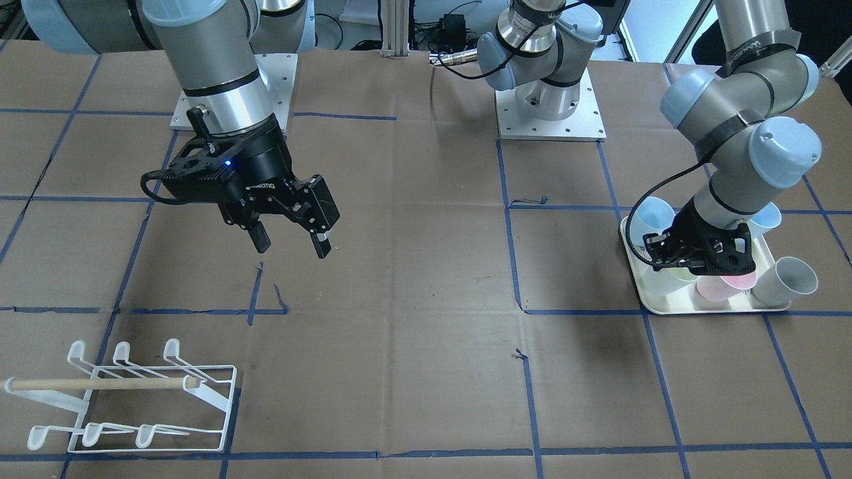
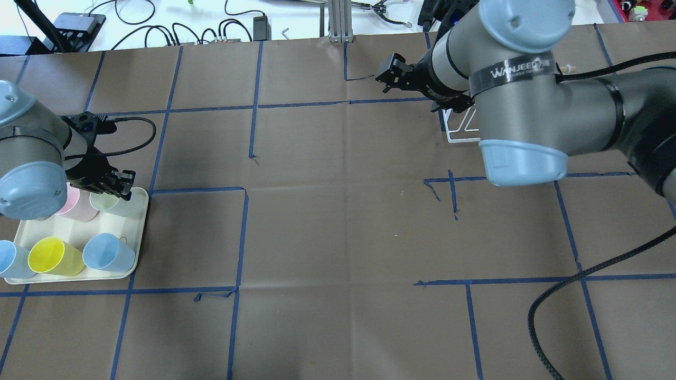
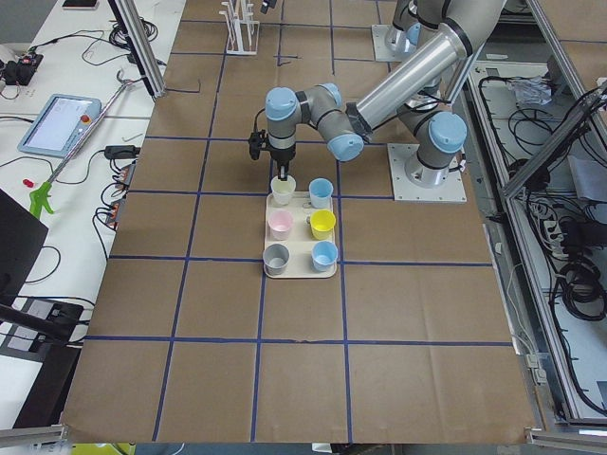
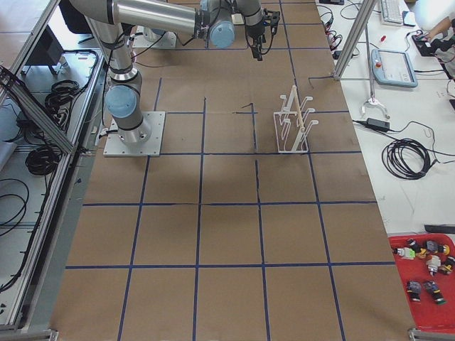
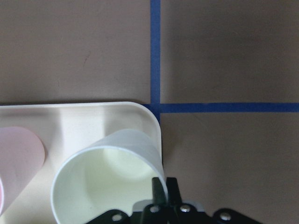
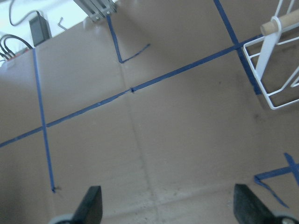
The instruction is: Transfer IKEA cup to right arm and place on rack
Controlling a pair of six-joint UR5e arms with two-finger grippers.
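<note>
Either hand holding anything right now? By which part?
Left hand pinches the pale cup by its rim wall, at the tray's corner. Right hand is open and empty.

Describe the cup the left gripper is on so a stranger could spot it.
Find the cream tray of cups at the robot's left end of the table. At its corner farthest from the robot, toward the table's middle, sits the pale cream cup, the only one that colour, its rim pinched by the left gripper.
</note>
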